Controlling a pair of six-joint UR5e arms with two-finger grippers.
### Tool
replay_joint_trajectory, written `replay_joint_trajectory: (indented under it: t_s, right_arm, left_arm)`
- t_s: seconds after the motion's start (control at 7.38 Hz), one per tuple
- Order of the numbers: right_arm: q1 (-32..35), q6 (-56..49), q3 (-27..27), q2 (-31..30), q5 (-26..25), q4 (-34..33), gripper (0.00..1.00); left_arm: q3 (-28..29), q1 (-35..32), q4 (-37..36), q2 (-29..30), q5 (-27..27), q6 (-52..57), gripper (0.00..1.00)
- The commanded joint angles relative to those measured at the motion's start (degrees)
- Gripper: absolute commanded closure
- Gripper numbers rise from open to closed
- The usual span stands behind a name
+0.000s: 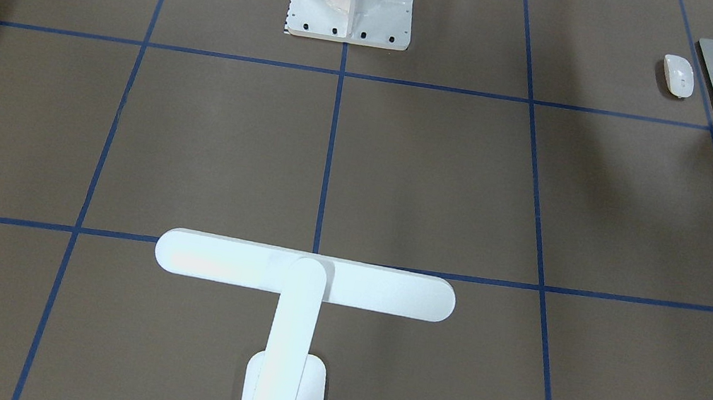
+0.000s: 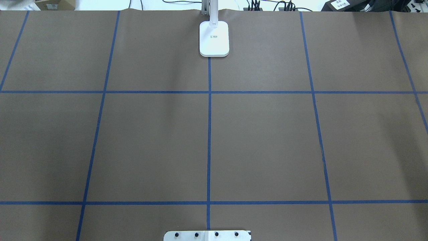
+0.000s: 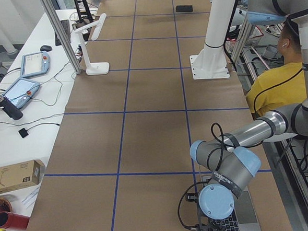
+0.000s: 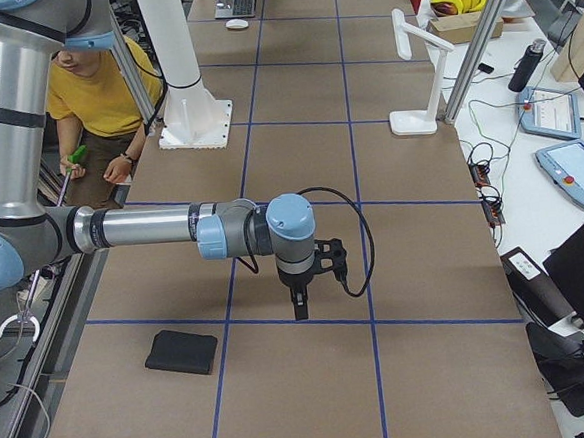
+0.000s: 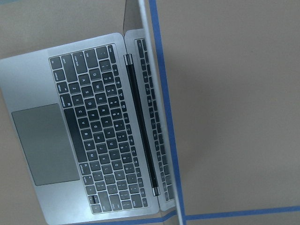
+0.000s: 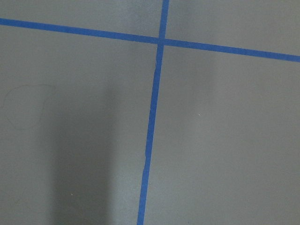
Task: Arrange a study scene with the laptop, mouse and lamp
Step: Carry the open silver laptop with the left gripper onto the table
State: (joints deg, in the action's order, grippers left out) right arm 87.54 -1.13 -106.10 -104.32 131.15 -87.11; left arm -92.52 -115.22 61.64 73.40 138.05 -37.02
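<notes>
Slim space-grey metal laptop (image 5: 89,126) sits open at the left end of the brown-papered bench (image 2: 267,140), close to the near edge. We read its hinge, the long axis, as running along the bench. Left arm (image 3: 225,168) hangs directly above the keyboard, so it is by far the nearer. Its jaws show only from the side, so we cannot tell their state. Small glossy white oval mouse (image 1: 678,75) lies just beside the laptop, toward centre, apart from it. All-white bar-headed desk lamp (image 2: 214,38) stands at the far edge, centre. Right arm (image 4: 172,227) reaches low over a tape cross, well apart from all three, jaws likewise unreadable. We judge the middle squares give open room.
</notes>
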Motion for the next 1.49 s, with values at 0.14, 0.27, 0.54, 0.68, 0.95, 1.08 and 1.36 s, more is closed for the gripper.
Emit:
replay_joint_trajectory:
  t_s: [0.14, 0.27, 0.54, 0.68, 0.95, 1.08, 1.36]
  right_arm:
    - [0.00, -0.01, -0.07, 0.00, 0.07, 0.01, 0.00]
    - [0.00, -0.01, -0.07, 0.00, -0.01, 0.01, 0.00]
    - [0.00, -0.01, -0.07, 0.00, -0.01, 0.01, 0.00]
    - [0.00, -0.01, -0.07, 0.00, 0.07, 0.01, 0.00]
    - [0.00, 0.07, 0.02, 0.00, 0.07, 0.01, 0.00]
    - [0.00, 0.07, 0.02, 0.00, 0.07, 0.01, 0.00]
    - [0.00, 0.07, -0.07, 0.00, 0.07, 0.01, 0.00]
  left_arm:
    - [2.70, -0.09, -0.29, -0.79, 1.34, -0.07, 0.01]
    - [2.79, -0.09, -0.38, -1.67, 1.34, -0.07, 0.02]
    - [2.79, -0.09, -0.38, -2.21, 1.60, -0.16, 0.23]
    - [2.70, -0.09, -0.38, -2.03, 3.69, -0.25, 0.47]
    - [2.35, -0.09, 0.06, -1.41, 4.42, -1.56, 0.88]
    - [2.09, 0.00, 0.15, -1.33, 4.42, -1.57, 1.00]
    - [-0.28, 0.00, -0.29, -1.33, 4.33, -1.57, 1.00]
